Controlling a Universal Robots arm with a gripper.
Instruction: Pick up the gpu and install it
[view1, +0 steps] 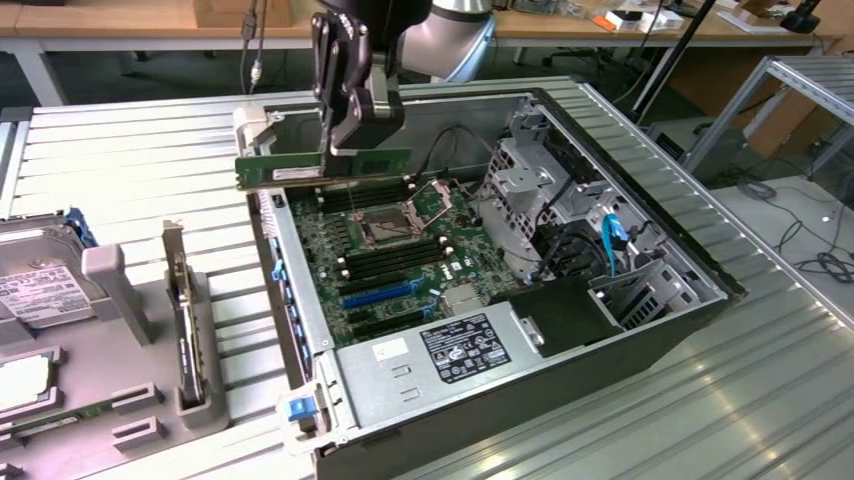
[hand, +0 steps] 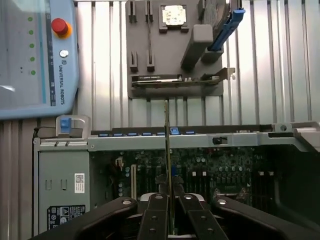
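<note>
Exterior view: one gripper holding one memory stick over one open computer case.
The arm points straight down, its jaws closed on the stick's upper edge. The stick hangs level and on edge high above the motherboard. In the wrist view it sits edge-on between two fingers, and one dark card stands in one grey holder.
</note>
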